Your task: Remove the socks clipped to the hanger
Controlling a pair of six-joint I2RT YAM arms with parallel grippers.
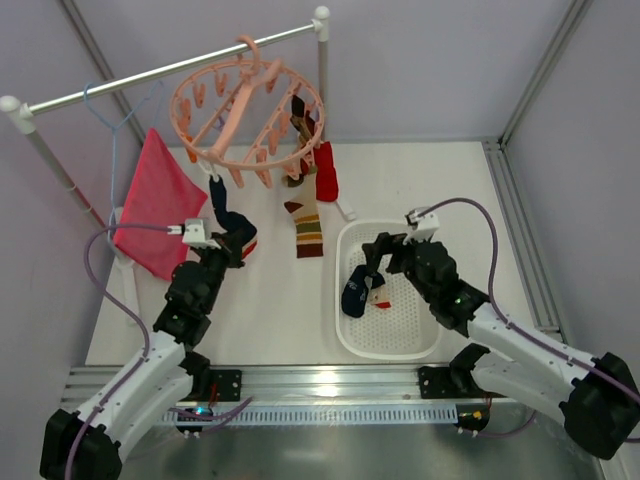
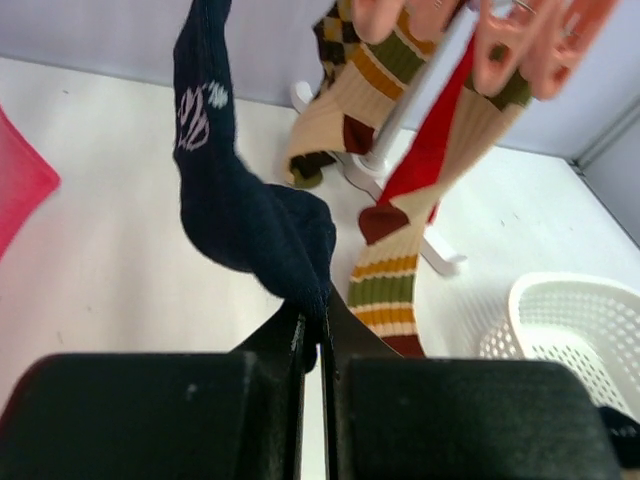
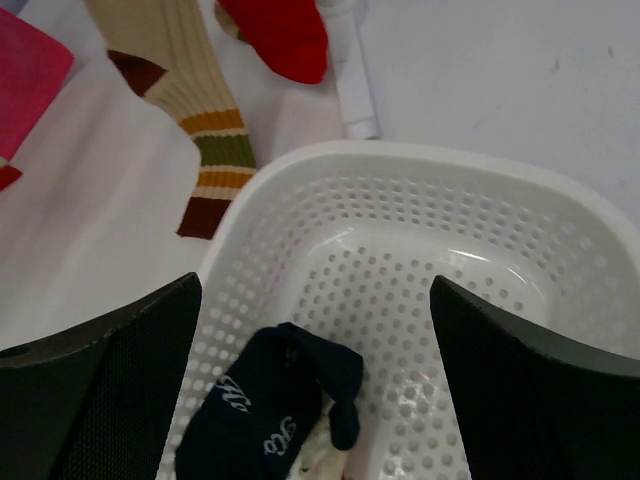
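Note:
The salmon-pink ring hanger hangs from a rail at the back. A navy sock hangs from a peg on its left side. My left gripper is shut on the sock's lower end, which shows close up in the left wrist view between the jaws. A red sock, a brown-tan striped sock and a diamond-patterned sock hang clipped on the right side. My right gripper is open and empty over another navy sock that lies in the basket.
A white perforated basket sits right of centre; its rim fills the right wrist view. A pink-red cloth and a thin blue wire hanger hang at the left. The rack's white foot lies behind the basket.

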